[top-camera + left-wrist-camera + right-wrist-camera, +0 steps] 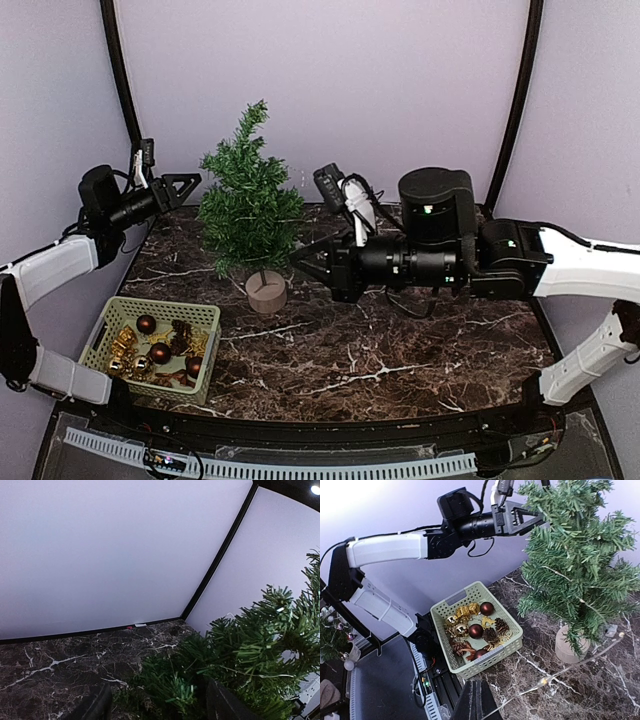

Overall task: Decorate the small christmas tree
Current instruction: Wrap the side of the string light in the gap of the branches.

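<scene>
Dark marble table (400, 350), lilac walls. Left of small christmas tree (250, 200): left gripper (192, 183) spread wide among upper branches, holding nothing, probably placing decoration. Right of tree: right gripper (298, 258) pinched shut, drawing thin light wire.

Green basket (170, 304) on dark marble table (400, 340)

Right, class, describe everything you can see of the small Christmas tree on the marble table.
The small christmas tree is a dark-green artificial cone of bristly needle branches on a thin trunk, set in a short round tan base that looks wooden. It stands upright towards the back left of the dark marble table. No baubles show on it. A thin wire threads its branches and runs to the right gripper. Branch tips lie between the open jaws of the left gripper.
</scene>
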Robot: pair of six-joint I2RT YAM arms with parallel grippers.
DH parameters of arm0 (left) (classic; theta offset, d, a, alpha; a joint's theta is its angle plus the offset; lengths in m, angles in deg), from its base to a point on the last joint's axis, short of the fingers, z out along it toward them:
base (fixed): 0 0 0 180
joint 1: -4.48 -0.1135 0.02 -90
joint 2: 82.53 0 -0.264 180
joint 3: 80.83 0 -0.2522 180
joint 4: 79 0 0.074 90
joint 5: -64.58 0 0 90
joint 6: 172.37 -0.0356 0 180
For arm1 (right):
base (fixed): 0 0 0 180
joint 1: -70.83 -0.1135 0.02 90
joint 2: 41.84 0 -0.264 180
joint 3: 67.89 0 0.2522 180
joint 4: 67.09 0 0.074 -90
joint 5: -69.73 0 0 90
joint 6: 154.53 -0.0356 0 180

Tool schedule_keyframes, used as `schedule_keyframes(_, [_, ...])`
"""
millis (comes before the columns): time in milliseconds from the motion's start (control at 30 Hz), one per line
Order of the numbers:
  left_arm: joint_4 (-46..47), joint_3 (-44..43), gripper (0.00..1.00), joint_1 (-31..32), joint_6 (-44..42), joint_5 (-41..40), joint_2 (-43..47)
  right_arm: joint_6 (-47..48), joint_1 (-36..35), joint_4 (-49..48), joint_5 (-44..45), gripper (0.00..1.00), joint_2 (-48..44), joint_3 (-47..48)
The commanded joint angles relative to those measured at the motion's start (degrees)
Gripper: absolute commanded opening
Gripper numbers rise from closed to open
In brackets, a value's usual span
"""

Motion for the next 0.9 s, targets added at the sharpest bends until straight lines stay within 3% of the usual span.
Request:
schedule_keyframes(0, [-12.3, 0.2, 0.68, -0.1, -5.0, 1.2, 7.9, -1.7, 0.2, 0.5, 7.5, 0.0, -5.2, 0.2])
schedule_keyframes(200, [-27.9, -4.0, 0.71, 2.1, -11.4, -1.7, 16.2, -2.0, 1.5, 6.0, 18.4, 0.0, -7.0, 2.7])
schedule_keyframes(367, [-35.7, -13.0, 0.72, 4.7, -13.5, -2.9, 16.0, -1.6, 8.4, 3.8, 15.9, 0.0, -5.3, 4.8])
schedule_keyframes(500, [-39.3, -21.9, 0.73, 6.3, -14.5, -3.7, 11.1, 1.2, 14.1, 1.1, 10.6, 0.0, -1.1, 9.7])
schedule_keyframes(867, [-46.7, -50.1, 0.74, 8.2, -16.5, 1.5, -13.5, 5.0, 25.0, -4.5, -9.3, 0.0, 15.0, 26.4])
